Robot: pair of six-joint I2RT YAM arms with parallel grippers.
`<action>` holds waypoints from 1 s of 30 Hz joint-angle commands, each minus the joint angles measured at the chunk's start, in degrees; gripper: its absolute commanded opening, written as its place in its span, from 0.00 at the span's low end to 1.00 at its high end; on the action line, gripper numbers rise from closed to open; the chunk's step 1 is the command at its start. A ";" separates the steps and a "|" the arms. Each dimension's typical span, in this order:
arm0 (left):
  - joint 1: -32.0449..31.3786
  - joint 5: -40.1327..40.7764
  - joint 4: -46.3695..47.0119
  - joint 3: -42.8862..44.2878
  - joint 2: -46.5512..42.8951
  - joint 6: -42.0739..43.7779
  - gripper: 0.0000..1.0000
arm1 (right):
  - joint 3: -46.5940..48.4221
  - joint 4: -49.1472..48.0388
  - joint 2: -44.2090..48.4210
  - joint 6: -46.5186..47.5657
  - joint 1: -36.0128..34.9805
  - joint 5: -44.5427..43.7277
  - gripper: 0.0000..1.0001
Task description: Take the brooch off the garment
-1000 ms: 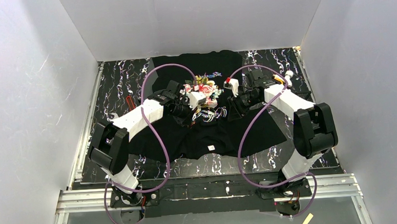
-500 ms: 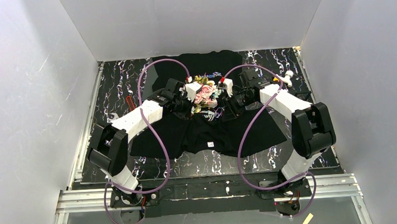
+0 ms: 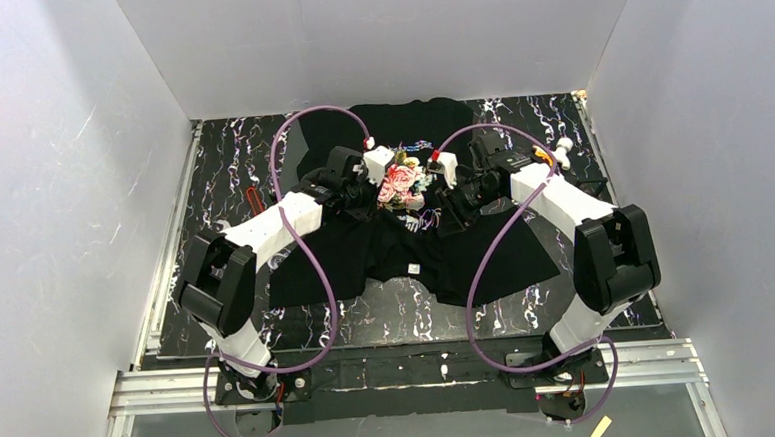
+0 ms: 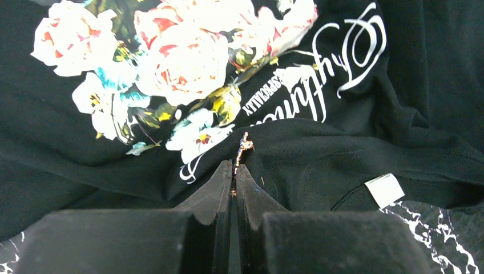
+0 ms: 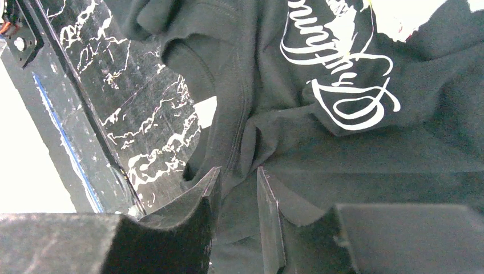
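Brooch [image 4: 244, 145] clamped betw L gripper [image 4: 233, 166] tips, poking out over garment [image 4: 342, 154]

soft matt black cloth garment [image 4: 354, 142]; small shiny metal brooch [image 4: 244, 144]; glossy marble-patterned black tabletop [image 5: 134, 128].

Brooch [image 4: 244, 145]: only its upper end shows; the remainder is hidden between the pressed-together fingers of the left gripper [image 4: 234, 167]. In the overhead view it is too small to make out. Garment [image 4: 342, 142]: its bouquet print is cut off at the left wrist view's top edge.
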State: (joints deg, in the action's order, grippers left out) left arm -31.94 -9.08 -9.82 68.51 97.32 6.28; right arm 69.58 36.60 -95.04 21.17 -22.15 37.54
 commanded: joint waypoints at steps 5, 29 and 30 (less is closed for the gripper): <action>0.22 3.21 8.79 1.52 0.88 -0.96 0.00 | 1.00 1.72 4.53 1.33 0.09 -1.23 0.39; 0.44 -10.23 1.49 10.72 -0.37 -0.73 0.00 | 7.89 3.54 3.33 1.94 0.18 -0.61 0.40; 0.47 -12.05 -2.17 12.71 -0.45 -0.47 0.00 | 9.09 3.72 3.50 1.88 0.26 -0.24 0.41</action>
State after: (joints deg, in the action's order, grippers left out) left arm -31.79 -11.33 -0.91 75.13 100.57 5.10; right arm 73.10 39.46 -92.38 22.26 -22.15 35.79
